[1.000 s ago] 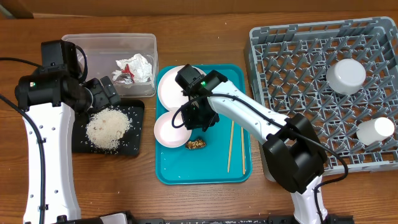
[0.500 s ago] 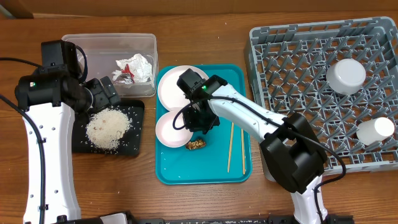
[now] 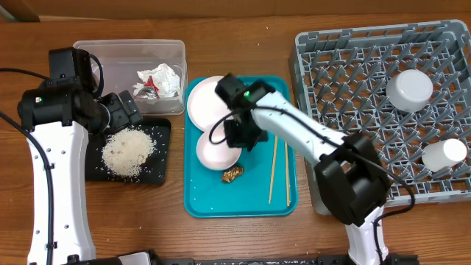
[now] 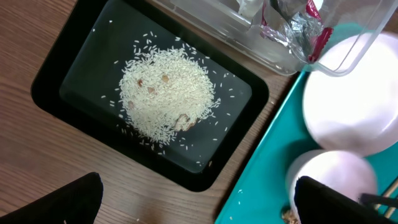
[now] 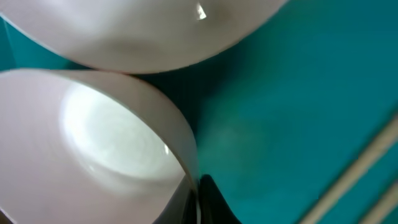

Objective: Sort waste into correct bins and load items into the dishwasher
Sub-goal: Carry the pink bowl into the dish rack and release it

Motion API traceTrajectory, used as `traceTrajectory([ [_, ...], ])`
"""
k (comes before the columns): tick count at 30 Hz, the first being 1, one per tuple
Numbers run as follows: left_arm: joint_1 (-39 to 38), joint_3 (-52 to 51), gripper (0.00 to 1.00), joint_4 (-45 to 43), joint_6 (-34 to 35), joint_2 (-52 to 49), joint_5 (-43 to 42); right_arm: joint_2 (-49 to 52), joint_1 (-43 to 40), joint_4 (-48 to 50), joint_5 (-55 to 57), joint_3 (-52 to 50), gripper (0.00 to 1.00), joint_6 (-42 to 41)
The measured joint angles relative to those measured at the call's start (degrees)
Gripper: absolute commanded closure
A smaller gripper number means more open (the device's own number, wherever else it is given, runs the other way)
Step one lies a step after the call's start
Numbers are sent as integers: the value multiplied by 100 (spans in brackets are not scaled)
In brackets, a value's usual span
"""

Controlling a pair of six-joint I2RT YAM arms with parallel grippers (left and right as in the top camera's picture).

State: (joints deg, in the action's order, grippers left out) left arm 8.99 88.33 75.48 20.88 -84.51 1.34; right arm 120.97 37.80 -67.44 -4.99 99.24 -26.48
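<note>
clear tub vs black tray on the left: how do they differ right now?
The clear tub is see-through with tall walls; the black tray is opaque and shallow. The clear tub holds crumpled tissue and a red wrapper; the black tray holds a rice pile. Both are rectangular and sit left of the teal tray.

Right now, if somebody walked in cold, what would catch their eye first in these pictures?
The bright teal tray at centre pulls the eye: there the right gripper is pinched shut on the rim of a white bowl. To the left, a pale heap of rice stands out against the black tray. The big grey rack fills the right side.
</note>
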Motion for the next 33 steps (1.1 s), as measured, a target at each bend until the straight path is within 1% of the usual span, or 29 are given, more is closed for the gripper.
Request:
traceTrajectory([
  [5, 0, 0, 0, -4, 0, 0, 0, -619, -546, 13, 986, 420, 96, -4],
  [9, 0, 0, 0, -4, 0, 0, 0, -1388, -1139, 219, 2197, 555, 96, 13],
  [11, 0, 0, 0, -9, 0, 0, 0, -1609, -1414, 328, 2861, 616, 96, 85],
  [16, 0, 0, 0, -46, 0, 0, 0, -1637, -2079, 640, 4741, 647, 96, 321],
  [21, 0, 0, 0, -48, 0, 0, 0, -1547, -2664, 1246, 6126, 645, 96, 413],
  [27, 0, 0, 0, -48, 0, 0, 0, -1388, -3394, 1738, 6887, 647, 96, 431],
  [33, 0, 0, 0, -48, 2, 0, 0, -876, -3950, 1770, 7036, 647, 96, 444],
])
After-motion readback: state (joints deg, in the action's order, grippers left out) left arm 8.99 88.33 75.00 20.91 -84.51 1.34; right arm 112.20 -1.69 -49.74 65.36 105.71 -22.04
